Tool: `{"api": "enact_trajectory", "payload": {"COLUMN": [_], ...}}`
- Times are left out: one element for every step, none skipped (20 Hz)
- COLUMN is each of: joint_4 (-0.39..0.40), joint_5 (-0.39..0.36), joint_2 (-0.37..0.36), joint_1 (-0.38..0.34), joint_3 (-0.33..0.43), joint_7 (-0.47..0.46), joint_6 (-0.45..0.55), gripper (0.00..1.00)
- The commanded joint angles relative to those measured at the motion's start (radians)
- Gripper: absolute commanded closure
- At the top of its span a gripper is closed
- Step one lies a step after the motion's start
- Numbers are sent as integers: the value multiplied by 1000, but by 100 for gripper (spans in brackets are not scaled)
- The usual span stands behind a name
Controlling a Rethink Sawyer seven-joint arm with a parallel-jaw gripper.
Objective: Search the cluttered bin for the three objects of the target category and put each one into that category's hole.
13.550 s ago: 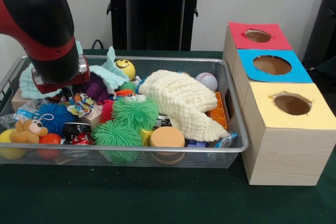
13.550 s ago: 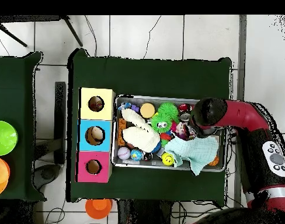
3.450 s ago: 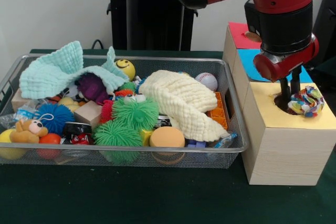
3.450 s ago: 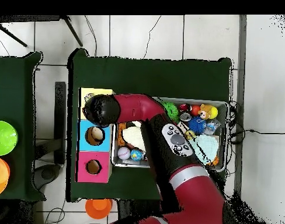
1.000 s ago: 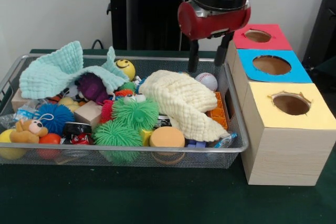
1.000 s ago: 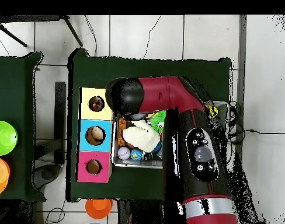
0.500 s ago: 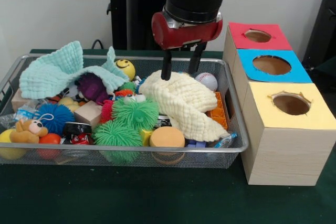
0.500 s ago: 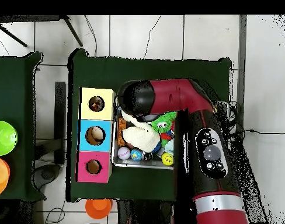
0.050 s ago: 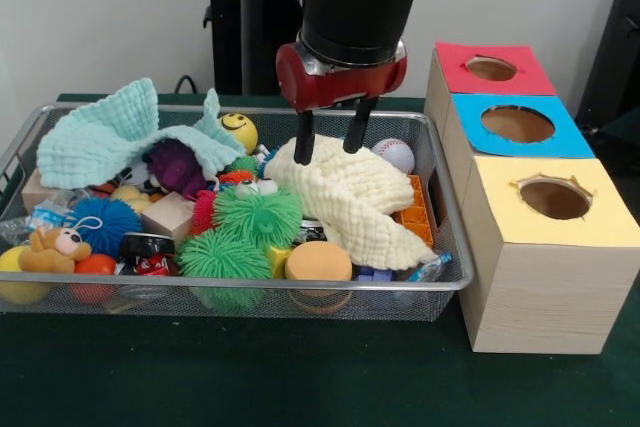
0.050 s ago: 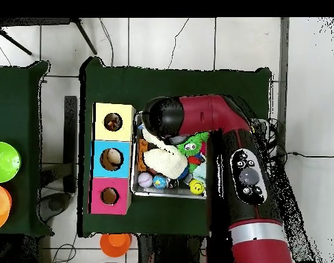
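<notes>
With my gripper spread wide and empty over the cream cloth in the bin, I judge it soft, light and floppy; I'd pinch a raised fold. From overhead, my arm hides its upper end.

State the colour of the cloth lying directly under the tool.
Pale yellow: the cloth under the tool, clearest in the front view.

You get soft, even light from above; faint shadows sit under the wire bin, with mild blur throughout.
</notes>
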Motion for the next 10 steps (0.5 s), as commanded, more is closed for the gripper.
{"api": "enact_trajectory", "payload": {"joint_4": [77, 90, 95, 106, 113, 119, 123, 126, 120, 121], "joint_5": [-9, 2, 6, 14, 18, 18, 17, 9, 3, -8], "joint_2": [82, 86, 89, 93, 95, 97, 97, 98, 97, 102], "joint_1": [-29, -35, -37, -42, -45, -45, -46, -43, -43, -39], "joint_3": [37, 45, 49, 55, 58, 59, 59, 56, 53, 47], "joint_7": [-46, -45, -46, -48, -47, -46, -46, -44, -47, -45], "joint_6": [37, 31, 30, 25, 20, 18, 14, 2, 3, -1], "gripper": [0, 0, 0, 0, 0, 0, 0, 0, 0, 0]}}
